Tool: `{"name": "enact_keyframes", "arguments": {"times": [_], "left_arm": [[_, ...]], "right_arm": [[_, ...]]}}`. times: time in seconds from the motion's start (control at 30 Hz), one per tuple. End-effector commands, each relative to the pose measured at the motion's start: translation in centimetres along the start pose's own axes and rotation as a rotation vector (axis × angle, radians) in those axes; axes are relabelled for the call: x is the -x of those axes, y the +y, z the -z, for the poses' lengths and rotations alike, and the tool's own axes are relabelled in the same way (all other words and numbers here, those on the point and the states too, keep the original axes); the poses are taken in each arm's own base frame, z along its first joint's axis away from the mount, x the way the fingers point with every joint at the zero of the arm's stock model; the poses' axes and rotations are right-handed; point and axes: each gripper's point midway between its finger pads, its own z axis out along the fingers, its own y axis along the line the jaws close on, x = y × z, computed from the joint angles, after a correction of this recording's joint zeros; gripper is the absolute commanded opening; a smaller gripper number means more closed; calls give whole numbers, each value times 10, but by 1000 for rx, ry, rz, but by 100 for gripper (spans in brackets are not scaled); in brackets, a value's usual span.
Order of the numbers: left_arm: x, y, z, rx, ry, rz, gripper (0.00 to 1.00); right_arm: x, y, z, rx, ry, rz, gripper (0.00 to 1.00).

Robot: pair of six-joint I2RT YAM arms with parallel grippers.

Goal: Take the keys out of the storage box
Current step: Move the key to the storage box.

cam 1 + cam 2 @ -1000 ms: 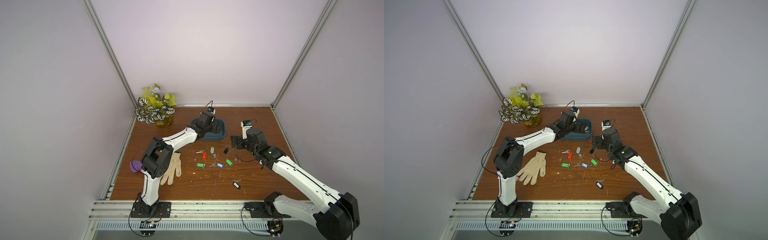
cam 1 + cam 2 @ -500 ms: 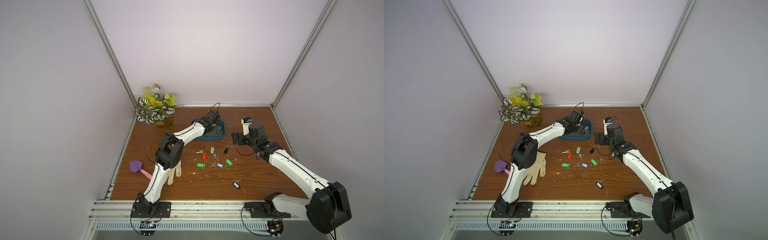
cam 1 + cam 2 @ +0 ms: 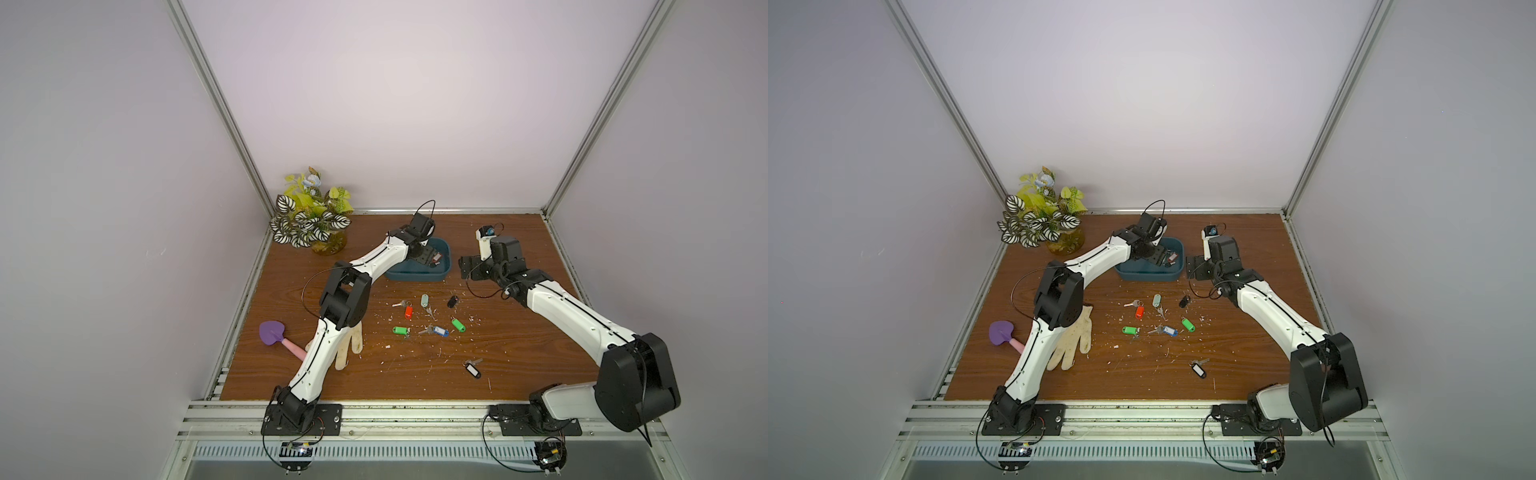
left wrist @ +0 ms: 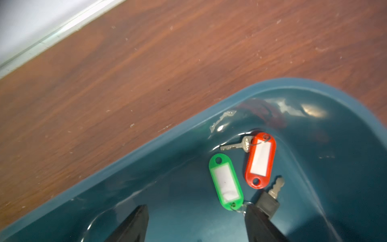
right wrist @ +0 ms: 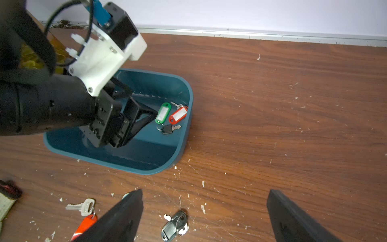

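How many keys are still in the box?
2: the green-tagged key by the left gripper, the red-tagged key beside it near the storage box corner. The arm may hide others.

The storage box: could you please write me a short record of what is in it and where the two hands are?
Storage box: on the table, open top
Keys inside: two, at one end
Green-tagged key: black head, lying flat
Red-tagged key: silver, beside the green tag
Left hand: inside the box, open, empty, one fingertip close to the green-tagged key
Right hand: outside the box, over the table, open, empty
Keys on the table: seven, in front of the box
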Motion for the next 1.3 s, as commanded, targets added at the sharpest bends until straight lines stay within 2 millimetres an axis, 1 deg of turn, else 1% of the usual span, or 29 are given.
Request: {"name": "enact_keyframes", "arguments": {"times": [0.0,0.17,0.37,0.43,0.57,0.67,0.73,0.8,1.0,1.1,1.17,1.27], "left_arm": [[-7,-5,-5,-37,36,-20,77],[-13,-12,-17,-71,52,-6,75],[-11,-15,-31,-83,46,22,70],[-12,-9,-35,-58,48,37,68],[-15,19,-36,11,56,117,61],[-17,41,-33,72,57,157,58],[-17,49,-31,103,54,164,58],[-15,52,-28,123,48,165,57],[-7,56,-20,145,28,170,58],[4,52,-9,110,2,167,59],[13,52,1,107,-23,171,62],[24,52,11,117,-54,164,63]], "right_arm": [[15,3,-1,17,-27,9,99],[13,2,-7,17,-14,11,100],[11,3,-14,20,6,27,100],[11,2,-15,17,8,30,99],[11,1,-15,10,5,36,100],[11,0,-16,10,5,38,100],[11,1,-17,15,5,40,99],[10,2,-18,19,8,39,100],[11,4,-18,28,7,43,100],[10,5,-18,36,8,42,100],[10,7,-18,46,9,43,100],[10,8,-19,54,10,42,100]]}}
